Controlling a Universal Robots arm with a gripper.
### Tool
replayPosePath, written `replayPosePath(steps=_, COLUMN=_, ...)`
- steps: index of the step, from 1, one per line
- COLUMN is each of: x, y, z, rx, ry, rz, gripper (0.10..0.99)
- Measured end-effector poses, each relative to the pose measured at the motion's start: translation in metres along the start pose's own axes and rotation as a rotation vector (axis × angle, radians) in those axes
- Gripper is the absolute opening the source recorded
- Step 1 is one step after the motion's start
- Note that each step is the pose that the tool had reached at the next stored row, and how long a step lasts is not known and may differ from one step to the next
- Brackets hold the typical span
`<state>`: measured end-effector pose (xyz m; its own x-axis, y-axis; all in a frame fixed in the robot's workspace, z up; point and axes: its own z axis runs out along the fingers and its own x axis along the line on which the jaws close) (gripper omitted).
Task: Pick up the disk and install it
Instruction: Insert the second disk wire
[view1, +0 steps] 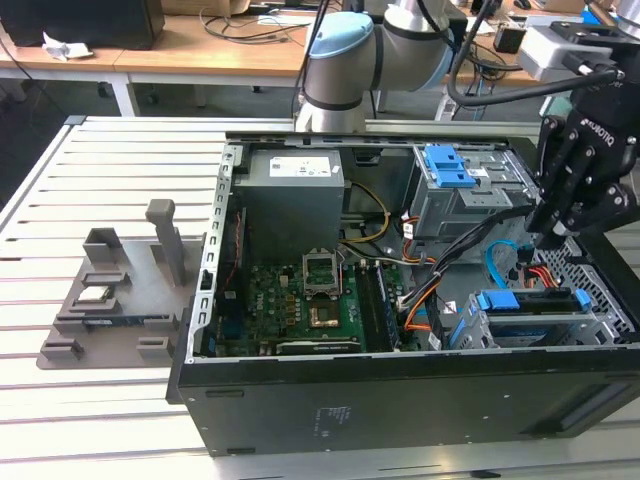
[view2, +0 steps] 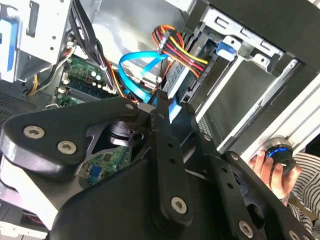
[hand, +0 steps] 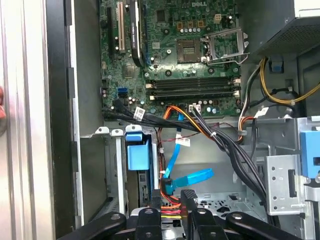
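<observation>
The disk (view1: 530, 301) sits on edge in the drive bay at the front corner of the open computer case (view1: 300, 400), on the exterior view's right. Its blue bracket faces up. In the first wrist view the bracket's blue tab (hand: 138, 153) shows in the bay, and it shows again in the second wrist view (view2: 225, 48). My gripper (view1: 549, 237) hangs just above the disk's rear end, among the blue data cable (hand: 192, 177) and the red-and-yellow power wires (view2: 177, 46). Its fingers (view2: 161, 107) are partly open with nothing held.
Inside the case are the motherboard (view1: 310, 290), a grey box with a white sticker (view1: 295, 195) and a metal cage with a blue latch (view1: 448, 166). A grey fixture (view1: 110, 290) stands on the slatted table at the exterior view's left. A person's hand (view2: 267, 167) holds a knob outside the case.
</observation>
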<state>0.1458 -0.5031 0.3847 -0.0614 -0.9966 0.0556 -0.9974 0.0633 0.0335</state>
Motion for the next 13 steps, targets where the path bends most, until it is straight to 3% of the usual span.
replayPosePath(steps=5, x=0.0046, y=0.0024, z=0.0057, rx=0.001, ry=0.0002, rz=-0.009, gripper=0.302)
replayPosePath(steps=13, x=0.0019, y=0.0076, z=0.0141, rx=0.003, ry=0.0014, rz=-0.048, gripper=0.302)
